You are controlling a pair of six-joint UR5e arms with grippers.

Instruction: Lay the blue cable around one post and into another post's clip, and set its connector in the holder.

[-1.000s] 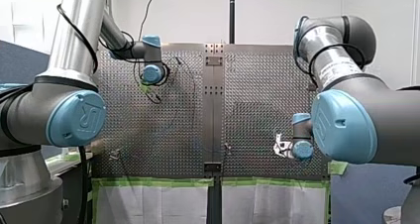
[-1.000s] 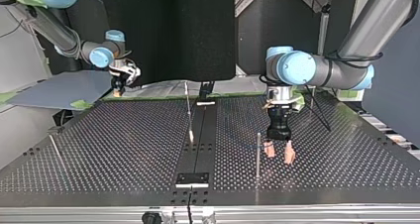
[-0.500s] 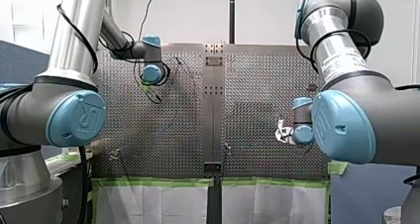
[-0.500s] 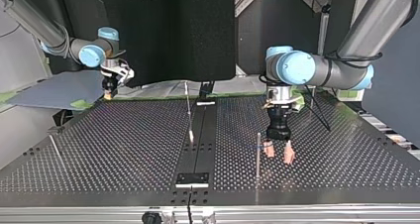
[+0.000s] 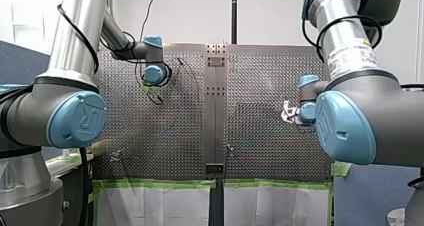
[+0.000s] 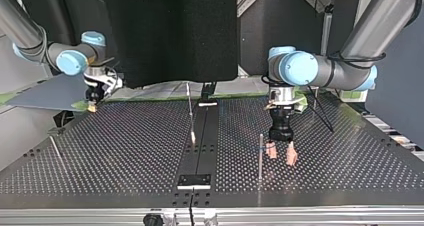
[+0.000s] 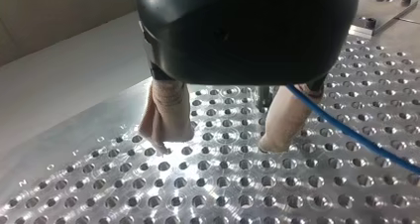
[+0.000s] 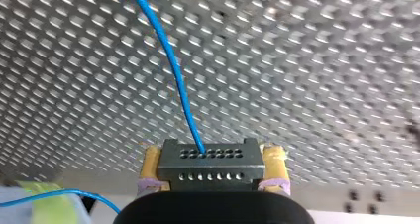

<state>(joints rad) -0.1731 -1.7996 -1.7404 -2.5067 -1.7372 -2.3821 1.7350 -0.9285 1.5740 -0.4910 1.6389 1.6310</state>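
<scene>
In the right wrist view my right gripper (image 8: 213,157) is shut on a black connector (image 8: 210,167), gripped between its yellow pads. A thin blue cable (image 8: 173,60) runs from the connector out over the perforated table. At the top view's far left that gripper (image 6: 92,105) hangs over the table's back edge. My left gripper (image 6: 281,156) stands open just above the table, its beige pads (image 7: 166,115) spread with nothing between them. The blue cable (image 7: 356,135) passes beside one finger. A thin post (image 6: 260,156) stands close beside this gripper.
A second thin post (image 6: 189,111) leans near the table's middle strip, and a third post (image 6: 55,151) at the top view's left. A black holder block (image 6: 195,180) sits on the strip near the front edge. Green tape (image 5: 160,183) lines the table's near edge in the front view.
My right gripper has carried the connector toward the top view's left, and farther up the table in the front view. My left gripper has stayed in place, open.
</scene>
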